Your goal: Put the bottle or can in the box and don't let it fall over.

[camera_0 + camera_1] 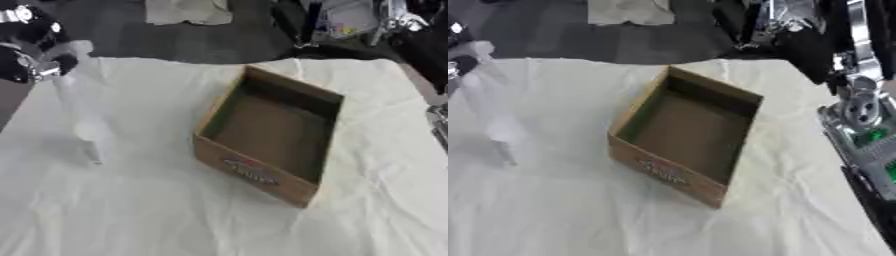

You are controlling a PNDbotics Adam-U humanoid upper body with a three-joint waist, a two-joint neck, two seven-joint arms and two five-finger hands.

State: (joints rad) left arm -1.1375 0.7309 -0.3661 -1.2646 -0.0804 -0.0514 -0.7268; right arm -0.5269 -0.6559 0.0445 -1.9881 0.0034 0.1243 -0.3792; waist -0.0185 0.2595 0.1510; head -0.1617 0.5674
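The left hand sits up in the far left corner, blurred, its dark fingers apparently curled round the top of a pale, see-through bottle that stretches down toward the white-draped worktop. The bottle is smeared, so whether its base touches the cloth is hard to tell. Well to its right waits the cardboard box, open-topped and empty, skewed on the cloth. The right arm shows only as metal at the right edge; its hand can't be made out. The risk, I'd say: a tall, light bottle held high could swing, clip the near wall or land tilted and topple inside.
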